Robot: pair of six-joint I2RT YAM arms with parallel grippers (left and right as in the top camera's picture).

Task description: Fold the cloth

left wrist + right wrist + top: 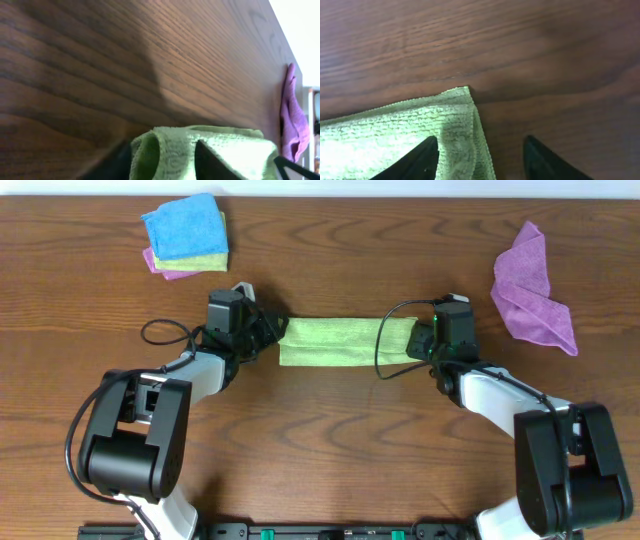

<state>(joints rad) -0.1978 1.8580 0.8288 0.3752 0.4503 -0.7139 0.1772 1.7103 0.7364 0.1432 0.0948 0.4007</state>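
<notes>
1. right now the cloth (pixel 345 342) lies on the table (pixel 330 450) as a narrow folded strip, its long axis running left to right between the two arms.
2. the left gripper (pixel 268 332) sits at the strip's left end. in the left wrist view its jaws stand apart, with the rolled fold of that end lying in the gap and one finger (pixel 215 162) in front of the cloth. the cloth does not look pinched, though the frame cuts off the lower part of the gap.
3. the right gripper (pixel 413 340) sits at the right end. in the right wrist view its jaws are plainly apart, one finger (pixel 420 157) over the cloth close to its corner, the other over bare wood just beside the edge.
4. the relation that matters: each short end lies right at one pincer, so neither arm is nearer overall, and the strip's middle lies inward from both along the long axis.
5. judgement: the next fold would likely carry one short end across to the other along that axis, so the moving arm would head toward its partner, which would need to give way.
6. the purple cloth (pixel 533 290) and the stack of cloths (pixel 186 230) lie well apart from the strip.
</notes>
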